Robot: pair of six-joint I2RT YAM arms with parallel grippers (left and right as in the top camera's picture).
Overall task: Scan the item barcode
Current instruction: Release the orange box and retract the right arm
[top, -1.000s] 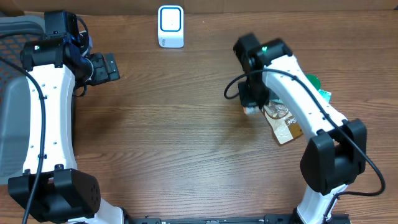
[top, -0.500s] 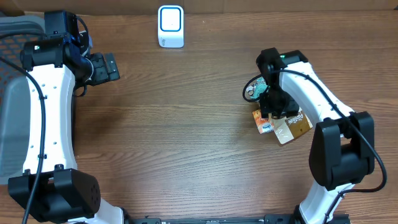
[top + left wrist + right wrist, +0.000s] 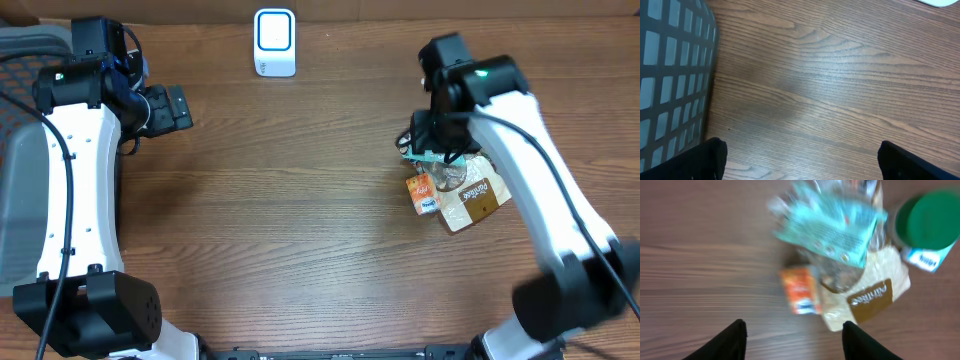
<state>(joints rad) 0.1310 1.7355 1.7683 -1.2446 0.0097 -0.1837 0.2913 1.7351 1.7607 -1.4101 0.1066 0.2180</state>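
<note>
Your right tool [image 3: 793,326] hangs open and empty over the teal packet [image 3: 827,225] near the worktop's [image 3: 300,220] right edge. Your left tool [image 3: 800,150] gapes wide.

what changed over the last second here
The right gripper opened, seemingly releasing the orange packet, and drew back above the pile, holding nothing. The packet now lies in plain view beside the brown pouch. The open left gripper and the white scanner stayed put.
</note>
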